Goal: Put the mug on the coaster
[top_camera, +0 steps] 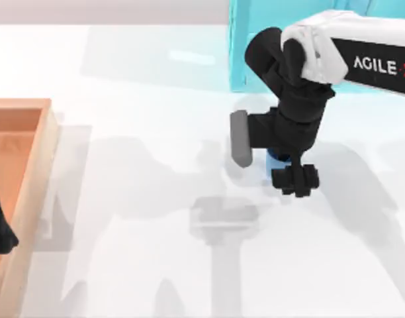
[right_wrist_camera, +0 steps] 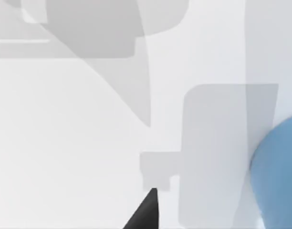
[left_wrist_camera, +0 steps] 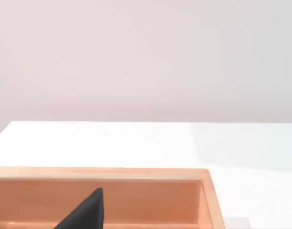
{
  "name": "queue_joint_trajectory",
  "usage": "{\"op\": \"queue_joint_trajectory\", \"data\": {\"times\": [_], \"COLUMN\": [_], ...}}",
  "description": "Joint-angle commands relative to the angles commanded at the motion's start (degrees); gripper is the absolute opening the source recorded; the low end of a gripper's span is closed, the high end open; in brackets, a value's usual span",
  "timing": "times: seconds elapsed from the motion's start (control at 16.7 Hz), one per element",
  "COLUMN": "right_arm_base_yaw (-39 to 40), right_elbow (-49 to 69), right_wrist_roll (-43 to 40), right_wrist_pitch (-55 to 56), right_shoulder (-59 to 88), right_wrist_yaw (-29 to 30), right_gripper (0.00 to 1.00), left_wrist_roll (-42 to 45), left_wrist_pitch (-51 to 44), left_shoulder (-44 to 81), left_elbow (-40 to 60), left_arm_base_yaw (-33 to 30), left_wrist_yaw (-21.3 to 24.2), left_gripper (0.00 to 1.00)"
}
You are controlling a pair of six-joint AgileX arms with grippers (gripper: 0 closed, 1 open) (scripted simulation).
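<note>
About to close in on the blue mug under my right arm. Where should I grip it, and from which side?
Take the mug across its round outer wall, coming straight down from above: no handle shows. The right gripper hangs directly over it, hiding most of it, with the turquoise cabinet behind. The rounded blue side offers opposite faces for the fingers. The left gripper sits parked over the wooden tray.

Top view overhead on table [top_camera: 143, 79], wrist views low, sharing its surface.

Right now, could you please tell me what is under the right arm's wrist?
A blue mug peeks out beneath the right gripper, on the white table. Most of it is covered.
</note>
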Motion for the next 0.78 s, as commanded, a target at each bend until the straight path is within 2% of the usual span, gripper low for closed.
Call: {"op": "queue_joint_trajectory", "data": {"times": [0.36, 0.78], "right_arm_base_yaw": [0.0, 0.0], "right_elbow": [0.0, 0.0], "right_wrist_roll": [0.0, 0.0], "right_wrist_pitch": [0.0, 0.0], "right_shoulder": [0.0, 0.0], "right_wrist_yaw": [0.0, 0.0], "right_gripper": [0.02, 0.00], "left_wrist_roll": [0.0, 0.0], "left_wrist_pitch": [0.0, 0.0], "left_shoulder": [0.0, 0.0], "left_elbow": [0.0, 0.0], "left_arm_base_yaw": [0.0, 0.0], "left_wrist_yaw": [0.0, 0.0], "left_gripper": [1.00, 1.00]}}
